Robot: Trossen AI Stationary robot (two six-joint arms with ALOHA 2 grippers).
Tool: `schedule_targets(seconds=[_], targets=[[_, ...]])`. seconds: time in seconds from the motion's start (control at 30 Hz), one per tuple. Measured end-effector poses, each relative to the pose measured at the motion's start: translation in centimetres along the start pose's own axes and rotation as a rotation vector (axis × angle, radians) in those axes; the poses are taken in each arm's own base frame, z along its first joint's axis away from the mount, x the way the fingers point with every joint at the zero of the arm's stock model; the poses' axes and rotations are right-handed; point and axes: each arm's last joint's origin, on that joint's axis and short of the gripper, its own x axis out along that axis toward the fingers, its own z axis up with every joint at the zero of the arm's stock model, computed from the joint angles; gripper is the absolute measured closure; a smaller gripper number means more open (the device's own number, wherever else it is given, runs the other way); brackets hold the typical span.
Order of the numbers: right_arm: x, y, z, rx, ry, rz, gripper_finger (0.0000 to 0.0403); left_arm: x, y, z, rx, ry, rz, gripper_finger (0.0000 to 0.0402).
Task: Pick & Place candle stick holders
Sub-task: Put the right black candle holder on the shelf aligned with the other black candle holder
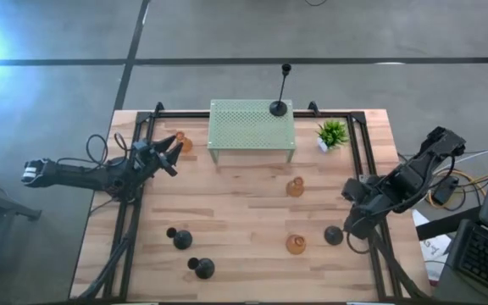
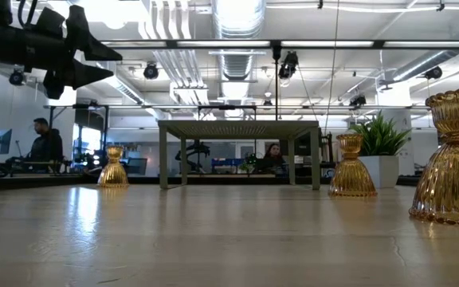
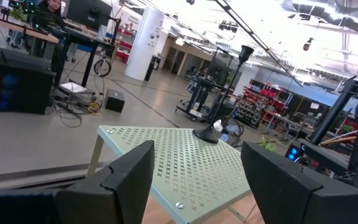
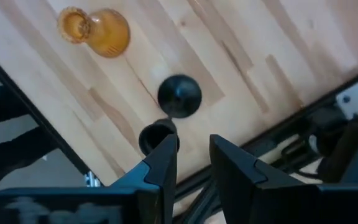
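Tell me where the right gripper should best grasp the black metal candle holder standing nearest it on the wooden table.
Probably the thin stem of the black metal candle holder, just above its round domed base, approached from above. The right gripper already hangs over it, fingers nearly closed; the dome looks too wide and smooth to pinch.

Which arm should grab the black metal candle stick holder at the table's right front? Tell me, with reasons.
Right. The right gripper hangs nearly closed right beside that black metal candle stick holder, and the right wrist view looks straight down on it. The left gripper is open across the table, by the green perforated metal stand.
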Motion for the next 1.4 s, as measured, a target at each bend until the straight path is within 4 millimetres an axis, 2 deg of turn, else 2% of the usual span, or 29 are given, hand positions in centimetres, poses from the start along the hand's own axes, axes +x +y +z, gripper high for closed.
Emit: schedule_targets(seconds=[0.33, 0.63, 0.87, 1.23, 1.4], targets=[[2.1, -0.4, -0.4, 0.055, 0.048, 0.064, 0.0299, 0.0, 0.0, 0.0, 0.000, 0.000, 0.000, 0.0156], [4.2, 0.3, -0.5, 0.051, 0.100, 0.125, 0.0289, 0.0, 0.0, 0.0, 0.000, 0.000, 0.001, 0.0156], [5.4, 0.2, -0.6, 0.040, 0.111, 0.100, 0.0306, 0.0, 0.0, 0.0, 0.000, -0.002, 0.007, 0.0156], [5.4, 0.4, -0.5, 0.032, 0.113, 0.122, 0.0337, 0.0, 0.1, 0.0, 0.000, -0.006, 0.020, 0.0156], [6.2, 0.3, -0.6, 0.030, 0.120, 0.113, 0.0352, 0.0, 0.1, 0.0, 0.002, -0.006, 0.023, 0.0156]])
